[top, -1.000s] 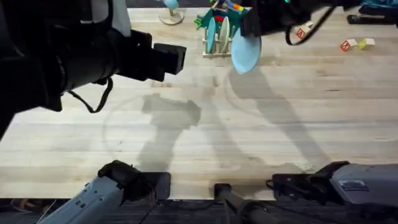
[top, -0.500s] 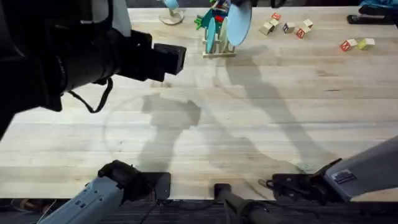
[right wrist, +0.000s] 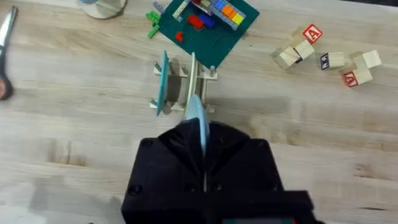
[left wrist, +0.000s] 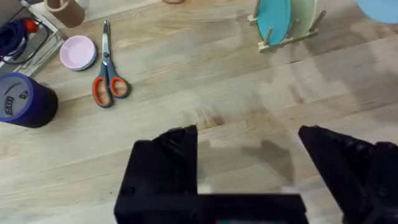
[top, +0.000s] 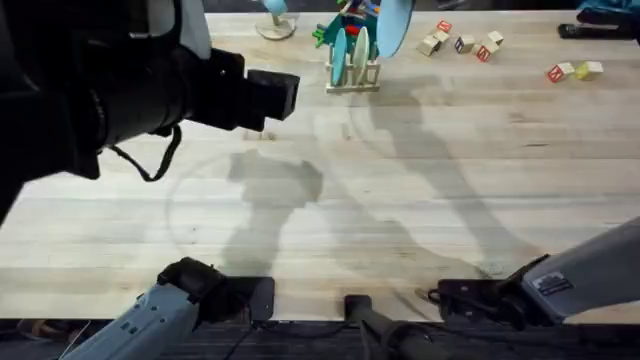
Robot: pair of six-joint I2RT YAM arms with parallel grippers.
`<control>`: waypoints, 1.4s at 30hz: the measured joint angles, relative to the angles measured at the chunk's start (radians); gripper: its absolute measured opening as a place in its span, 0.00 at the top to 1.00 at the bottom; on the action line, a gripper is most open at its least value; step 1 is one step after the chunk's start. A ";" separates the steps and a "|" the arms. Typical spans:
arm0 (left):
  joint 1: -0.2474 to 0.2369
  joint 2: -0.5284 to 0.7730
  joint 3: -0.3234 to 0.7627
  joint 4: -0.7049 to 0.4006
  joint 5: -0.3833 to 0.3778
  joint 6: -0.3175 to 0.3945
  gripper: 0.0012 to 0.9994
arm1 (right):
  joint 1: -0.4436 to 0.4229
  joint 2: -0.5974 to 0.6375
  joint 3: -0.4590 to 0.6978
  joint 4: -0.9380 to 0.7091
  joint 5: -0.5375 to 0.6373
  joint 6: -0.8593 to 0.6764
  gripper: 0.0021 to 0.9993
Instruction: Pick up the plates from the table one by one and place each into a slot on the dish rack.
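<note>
Right tool [right wrist: 202, 163] pinches thin round light-blue plate [right wrist: 198, 121] above dowelled wooden rack [right wrist: 202, 78].

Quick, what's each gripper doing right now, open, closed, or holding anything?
Left gripper: open, holding nothing.
Right gripper: closed on the pale light blue round plate, edge-on above the small wooden dish rack.

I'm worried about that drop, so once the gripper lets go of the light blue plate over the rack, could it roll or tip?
Probably stiff: the light blue plate stays flat, held on edge. Round, so it might roll unless dish rack dowels catch it.
</note>
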 joint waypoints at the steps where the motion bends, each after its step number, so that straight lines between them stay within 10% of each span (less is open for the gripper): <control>1: 0.000 0.000 0.000 0.000 0.000 0.000 0.01 | 0.000 0.000 0.000 0.000 0.000 0.000 0.97; 42: 0.000 0.000 0.000 0.000 0.000 0.000 0.01 | -0.021 0.177 0.005 0.175 0.134 -0.050 0.97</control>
